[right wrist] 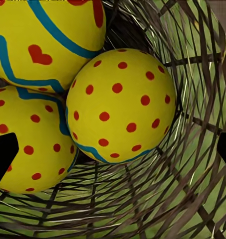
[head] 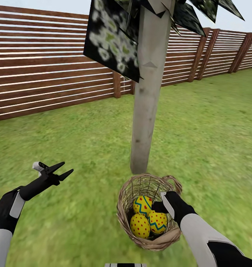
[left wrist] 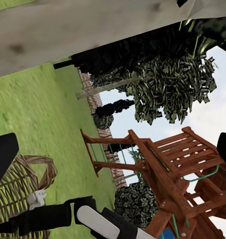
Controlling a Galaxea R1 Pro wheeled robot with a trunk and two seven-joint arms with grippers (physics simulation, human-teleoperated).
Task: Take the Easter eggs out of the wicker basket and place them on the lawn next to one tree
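Wicker basket: set on the lawn just in front of the foot of the tree, its small loop handle on its right side. Three Easter eggs: all held inside the basket, clustered and touching, listed as upper egg, lower left egg and lower right egg; in the right wrist view the dotted egg is seen foremost against the woven wall, with two more behind it. Right hand: lowered into the basket mouth above the eggs; dark fingertips are seen wide apart at either edge of the right wrist view, nothing gripped between them. Left hand: raised over bare grass, well apart from the basket, fingers spread and nothing held. Tree: pale grey-beige trunk, dark blocky foliage flecked with white overhead. Fence: brown horizontal slats, bounding the grass behind the tree. Playset: red-brown wood, recorded in the left wrist view beyond the basket rim.
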